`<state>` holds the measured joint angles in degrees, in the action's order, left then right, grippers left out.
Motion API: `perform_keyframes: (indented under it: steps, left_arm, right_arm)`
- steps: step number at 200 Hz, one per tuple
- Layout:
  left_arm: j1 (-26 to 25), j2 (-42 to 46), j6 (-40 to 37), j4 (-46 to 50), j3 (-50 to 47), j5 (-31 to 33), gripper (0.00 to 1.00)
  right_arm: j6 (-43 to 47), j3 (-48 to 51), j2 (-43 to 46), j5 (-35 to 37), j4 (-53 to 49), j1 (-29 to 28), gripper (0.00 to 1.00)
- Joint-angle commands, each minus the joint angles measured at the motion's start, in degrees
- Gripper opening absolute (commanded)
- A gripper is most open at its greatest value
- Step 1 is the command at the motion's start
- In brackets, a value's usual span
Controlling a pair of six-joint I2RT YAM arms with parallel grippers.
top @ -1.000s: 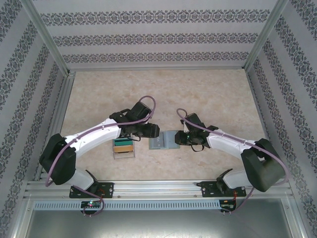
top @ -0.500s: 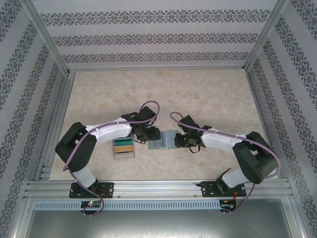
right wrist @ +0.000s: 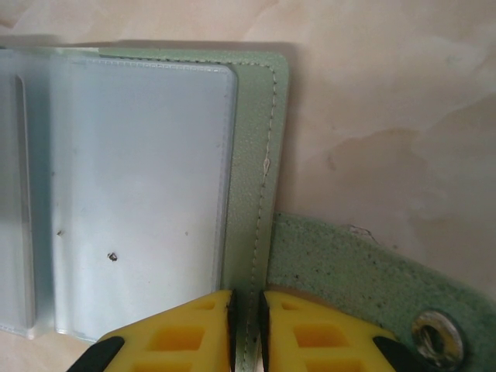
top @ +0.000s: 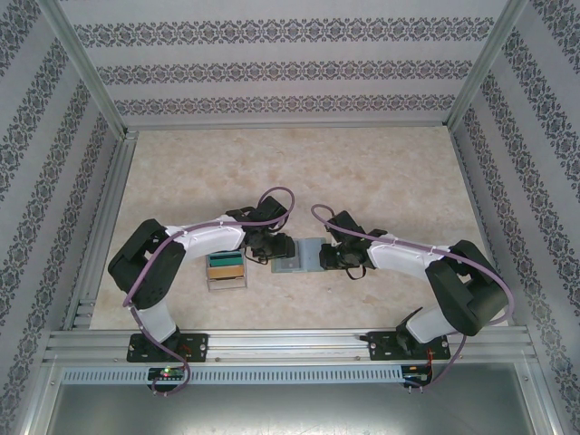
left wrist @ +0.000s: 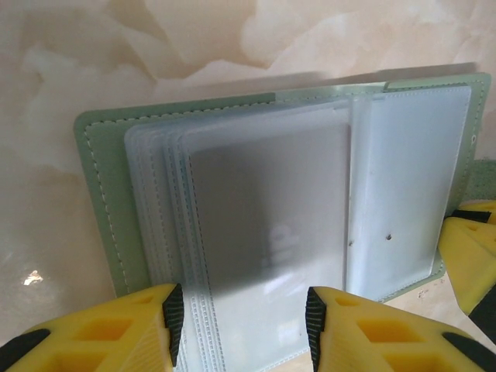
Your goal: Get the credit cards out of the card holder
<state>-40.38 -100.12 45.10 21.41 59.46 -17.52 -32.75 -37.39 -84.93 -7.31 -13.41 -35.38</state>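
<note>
**A:** Where do your fingers stand?

**B:** Nearest me, my left gripper (left wrist: 240, 318) is about half open. It has one yellow finger on each side of the top sleeve (left wrist: 263, 132), low at its near edge. Whether the pads touch the plastic I cannot tell. My right gripper (right wrist: 246, 322) is pinched narrow on the green edge of the right leaf, just beside the tab (right wrist: 349, 271) with its snap (right wrist: 434, 333).

**A:** And the card holder?

**B:** The card holder (left wrist: 97, 201) lies open and flat on the table (top: 362, 163), between my two grippers. A stack of clear sleeves (left wrist: 151, 209) fans across it, and a grey card (left wrist: 263, 232) shows through the top one.

**A:** So what is the step?

**B:** Getting that card out of its sleeve, I judge. The right pinch is my anchor. If it is loose, the whole holder will slide with the pull.

**A:** What does the left need?

**B:** It needs a grip on the card, not on the sleeve alone. The plastic looks thin and slippery, and several leaves lie on each other, so I could catch two. I would find the sleeve's mouth first, though I cannot tell from here which edge that is. Then I would draw the card straight out along it, slowly and low to the table.

**A:** Anything further out?

**B:** A clear tray (top: 226, 265) of coloured cards sits just left of the holder, near my left arm. I should swing wide of it.
</note>
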Motion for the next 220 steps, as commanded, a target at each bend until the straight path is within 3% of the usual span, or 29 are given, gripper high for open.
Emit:
perform_keyframes:
  steps: [1, 178, 220]
  left_arm:
    - [0.39, 2.04, 0.10, -0.14, 0.03, 2.02, 0.47]
    - [0.35, -1.75, -0.42, -4.46, -0.20, -3.64, 0.45]
    - [0.31, -1.92, -0.16, -6.68, -0.40, -5.72, 0.54]
  right_arm:
    - [-0.43, 0.47, -2.70, -0.42, 0.94, -1.30, 0.19]
    - [-0.73, 0.22, -4.55, -0.72, 1.62, -2.00, 0.19]
    - [-0.73, 0.12, -4.99, -0.77, 1.66, -2.00, 0.19]
